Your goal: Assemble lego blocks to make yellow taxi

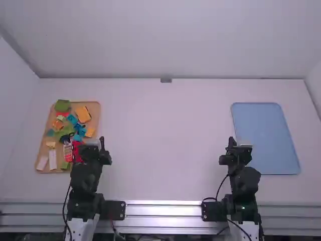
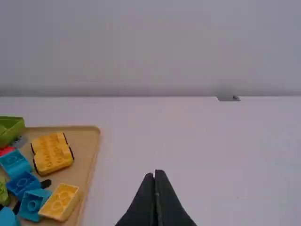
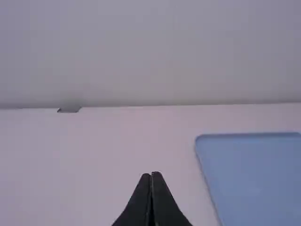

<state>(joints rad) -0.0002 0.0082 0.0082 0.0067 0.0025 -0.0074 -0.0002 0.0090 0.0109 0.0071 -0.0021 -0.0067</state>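
Two closed, empty grippers wait, the left gripper [image 2: 155, 174] near the brown tray [image 2: 85, 141], the right gripper [image 3: 151, 176] far from it, perhaps resting until you want the yellow car base [image 2: 51, 154] on that tray.

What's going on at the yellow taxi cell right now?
Nothing is being handled: the left end effector and the right end effector are both shut, with no block between their fingers. The Lego parts lie jumbled in the tan tray beside the left arm, including a yellow wheeled car base and a yellow brick. A blue tray lies beside the right arm. Looks like the taxi build hasn't started.
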